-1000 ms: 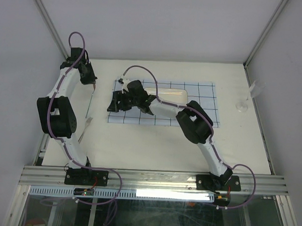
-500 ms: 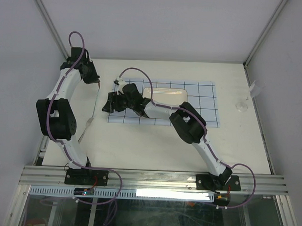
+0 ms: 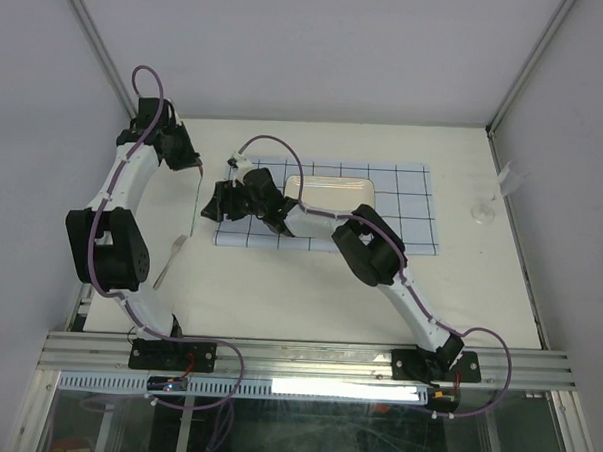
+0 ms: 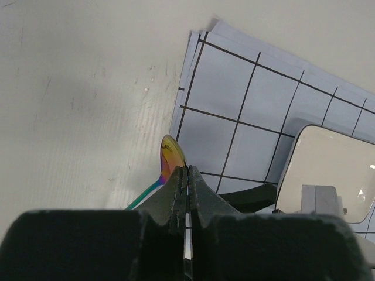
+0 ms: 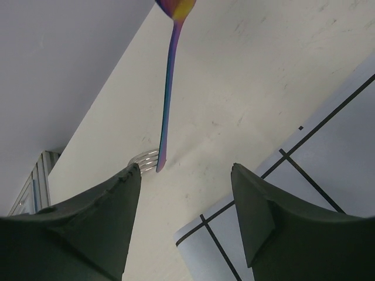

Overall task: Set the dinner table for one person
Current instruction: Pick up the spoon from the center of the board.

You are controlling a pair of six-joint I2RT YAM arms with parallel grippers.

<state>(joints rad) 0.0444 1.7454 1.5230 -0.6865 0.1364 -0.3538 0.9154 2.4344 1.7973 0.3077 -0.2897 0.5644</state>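
"Top external: where's the left gripper point(image 3: 191, 164)?"
"Far-left part of the dinner table point(image 3: 309, 286), which spans the whole view under both arms; bare tabletop right below it; jaws pressed together, pinching the iridescent utensil point(image 5: 167, 105) by its top end; it's a spoon."
"Long axis?"
"Hangs near upright, free tip down; whether the tip touches the tabletop I cannot tell."
"Where should it go?"
"My guess: beside the white plate point(image 3: 333, 190) on the cloth point(image 3: 402, 205); from the left gripper that's to its right, toward table centre; cloth's left edge is just beside the hanging shaft, plate further in."
"Right gripper point(image 5: 186, 175)?"
"Fingers spread, nothing between them; over the cloth's left edge, facing the utensil; sits between left gripper and plate, so it may block the path or be set for a handover; can't say which."
"Nearer arm?"
"Left has the utensil; right is nearer the plate."
"Else?"
"Silver fork point(image 3: 170, 262) flat on the table, left of the cloth, nearer the bases; risk of lowering the utensil onto it."
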